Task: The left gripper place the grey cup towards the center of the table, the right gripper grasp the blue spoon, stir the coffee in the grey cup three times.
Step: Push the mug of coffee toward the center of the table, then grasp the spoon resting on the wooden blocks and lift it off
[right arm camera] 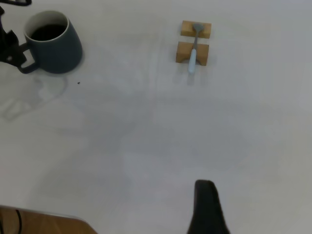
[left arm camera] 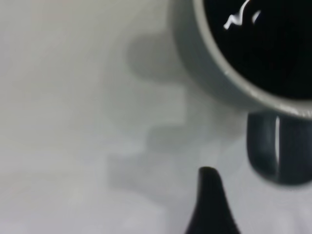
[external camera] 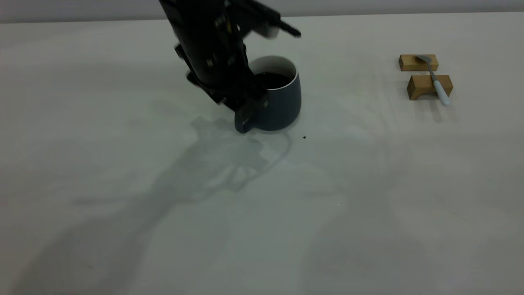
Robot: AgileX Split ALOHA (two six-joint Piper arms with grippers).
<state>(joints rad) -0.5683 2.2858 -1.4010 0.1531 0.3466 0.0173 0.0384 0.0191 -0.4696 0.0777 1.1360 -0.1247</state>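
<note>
Exterior view, upper centre: your left gripper (external camera: 245, 116) jaws are at the grey cup (external camera: 278, 98) handle; release gently, keeping the coffee (external camera: 273, 80) level. Right gripper (right arm camera: 207, 207) jaws: cannot tell.

Left gripper (external camera: 245, 119) low, angled down – jaws state unclear; right gripper (right arm camera: 207, 207) raised.

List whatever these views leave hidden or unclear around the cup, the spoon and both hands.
- Left hand: the exterior view hides its jaws at the grey cup handle behind its own body; the left wrist view shows one fingertip.
- Right hand: only one finger tip enters the right wrist view; absent from the exterior view.
- Blue spoon bowl: shows only small.
</note>
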